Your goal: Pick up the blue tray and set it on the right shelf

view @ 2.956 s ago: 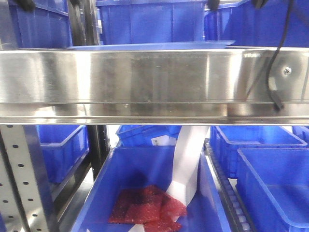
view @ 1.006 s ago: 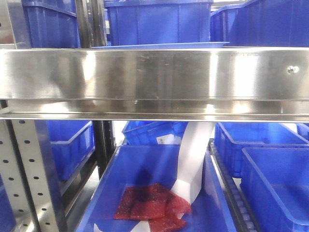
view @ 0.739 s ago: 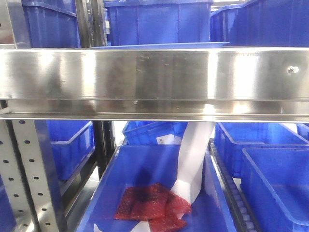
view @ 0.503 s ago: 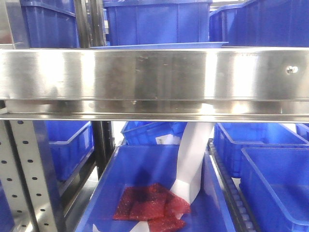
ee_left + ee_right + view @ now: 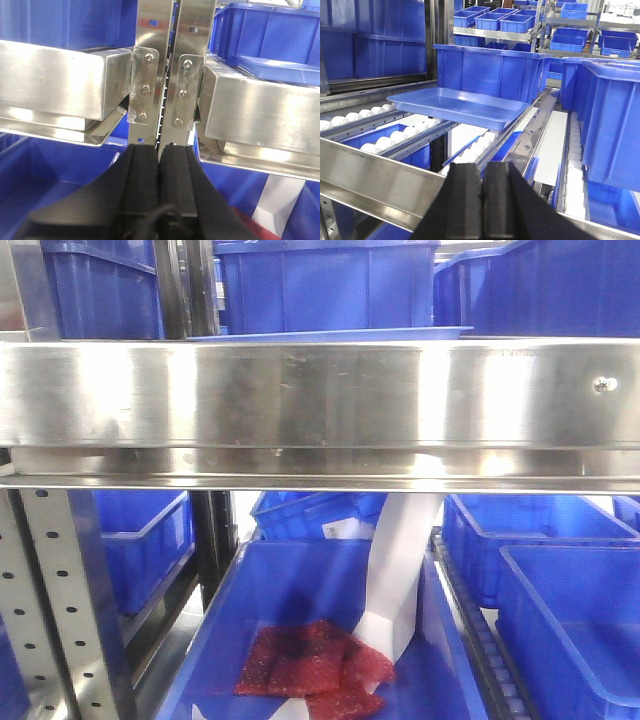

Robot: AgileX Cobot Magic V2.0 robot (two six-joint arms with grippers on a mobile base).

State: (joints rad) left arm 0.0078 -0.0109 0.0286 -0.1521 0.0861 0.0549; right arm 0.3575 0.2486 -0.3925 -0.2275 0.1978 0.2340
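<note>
The light-blue tray point(image 5: 460, 102) lies flat on the white roller rails of the right shelf point(image 5: 380, 187), in front of a deep blue bin. From the front only its rim point(image 5: 330, 334) shows above the shelf's steel front rail point(image 5: 320, 400); in the left wrist view one corner point(image 5: 280, 70) shows. My right gripper point(image 5: 482, 170) is shut on nothing, back from the rail and apart from the tray. My left gripper point(image 5: 160, 150) is shut and empty, facing the two perforated uprights point(image 5: 165, 75) between the shelves.
Deep blue bins point(image 5: 490, 70) stand behind and beside the tray point(image 5: 615, 115). On the lower level a blue bin point(image 5: 320, 640) holds red bubble wrap point(image 5: 310, 665) and a white strip point(image 5: 400, 570). The left rack's steel rail point(image 5: 55, 80) adjoins the uprights.
Three seconds ago a black cable and dark arm parts hung over the rail's top; they are gone now and the view has shifted slightly. Nothing moved in the last second.
</note>
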